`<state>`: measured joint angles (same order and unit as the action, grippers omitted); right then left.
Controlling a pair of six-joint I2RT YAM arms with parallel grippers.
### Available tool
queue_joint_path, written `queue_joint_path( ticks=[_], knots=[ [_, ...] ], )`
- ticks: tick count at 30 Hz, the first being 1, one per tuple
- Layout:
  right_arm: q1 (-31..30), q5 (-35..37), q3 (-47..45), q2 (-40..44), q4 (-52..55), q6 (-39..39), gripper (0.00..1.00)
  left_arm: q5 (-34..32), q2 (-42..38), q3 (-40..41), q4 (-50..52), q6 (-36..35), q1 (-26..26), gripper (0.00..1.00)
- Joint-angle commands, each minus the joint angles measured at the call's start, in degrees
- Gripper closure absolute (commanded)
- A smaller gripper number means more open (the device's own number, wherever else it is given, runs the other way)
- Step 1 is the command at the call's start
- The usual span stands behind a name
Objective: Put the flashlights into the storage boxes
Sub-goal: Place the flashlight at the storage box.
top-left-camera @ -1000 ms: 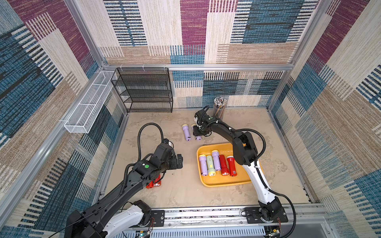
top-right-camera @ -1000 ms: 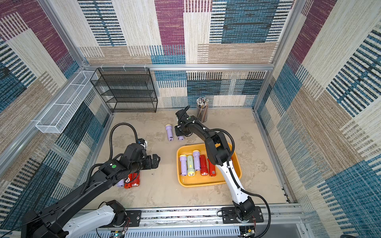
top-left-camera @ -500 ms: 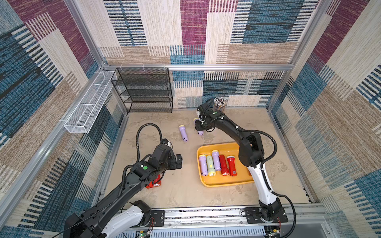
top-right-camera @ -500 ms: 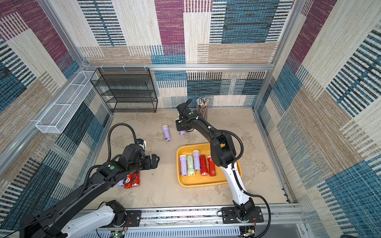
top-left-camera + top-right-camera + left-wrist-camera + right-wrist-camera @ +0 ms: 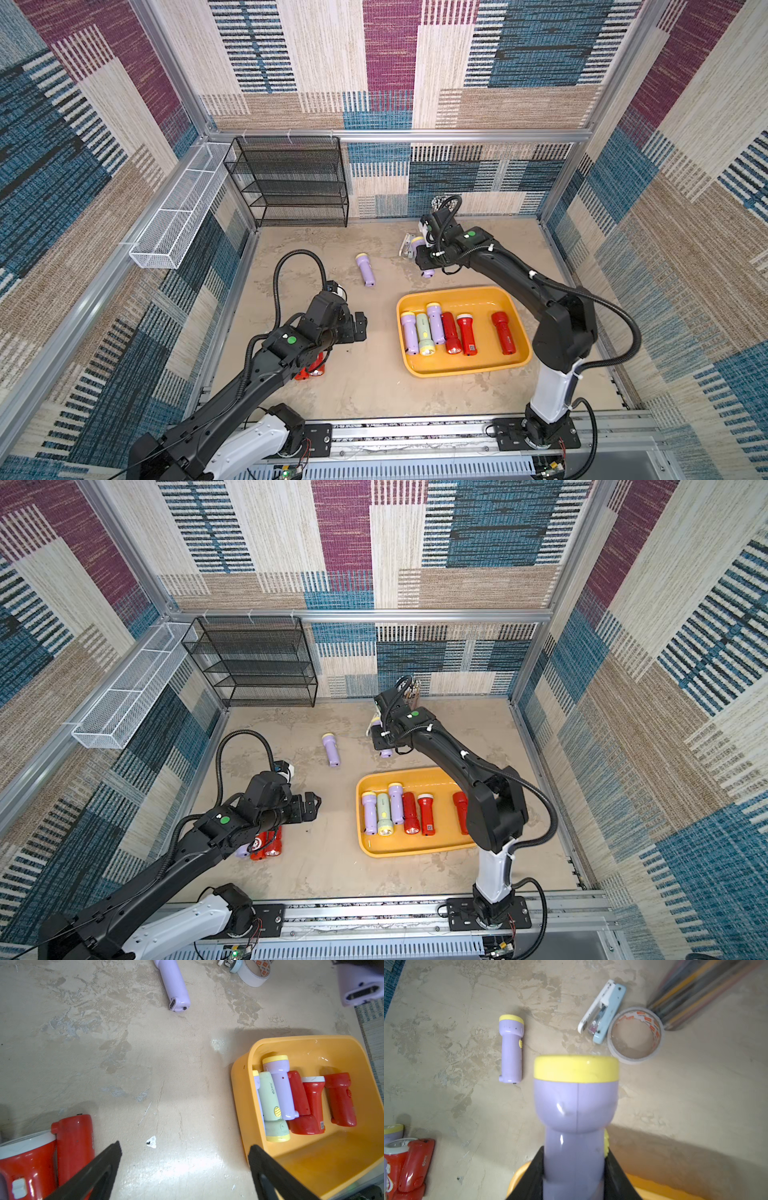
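Right end effector [image 5: 574, 1169] now has the lilac flashlight [image 5: 576, 1105] pinched and up off the tabletop, just beyond the yellow tray [image 5: 461, 292] toward the back edge; tray drop looks next. Left end effector [image 5: 185, 1145] hangs spread wide, empty, near the red flashlights [image 5: 72, 1142]

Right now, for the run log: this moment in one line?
right gripper: shut on lilac flashlight | left gripper: open | yellow tray: six flashlights

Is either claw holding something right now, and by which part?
The right claw grips a lilac flashlight by its narrow handle, yellow head sticking out. The left claw is open and empty.
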<state>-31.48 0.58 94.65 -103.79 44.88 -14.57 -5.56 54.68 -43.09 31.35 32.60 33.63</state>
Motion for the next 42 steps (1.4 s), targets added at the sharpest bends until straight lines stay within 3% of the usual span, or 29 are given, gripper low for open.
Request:
queue_joint_path(
  ticks=[1, 11, 18, 31, 42],
  knots=[
    [0.0, 2.1, -7.6, 7.0, -2.6, -1.1, 0.63, 1.1, -0.5, -0.4, 0.0, -0.1, -0.1, 0.01],
    [0.0, 4.2, -35.5, 31.3, -2.8, -5.4, 0.6, 4.8, 1.3, 1.4, -3.8, 2.5, -0.1, 0.01],
    [0.0, 5.0, -46.4, 40.4, -2.4, -10.5, 0.59, 6.1, 2.7, 0.9, -4.8, 3.4, -0.1, 0.01],
    [0.0, 9.3, -46.0, 34.8, 0.7, -15.7, 0.59, 5.2, 0.6, 2.6, -5.8, 2.3, -0.1, 0.01],
    [1.1, 12.5, -46.1, 27.7, 2.3, -19.3, 0.58, 12.0, 8.5, 2.6, -11.6, 0.6, -0.1, 0.01]
  ],
)
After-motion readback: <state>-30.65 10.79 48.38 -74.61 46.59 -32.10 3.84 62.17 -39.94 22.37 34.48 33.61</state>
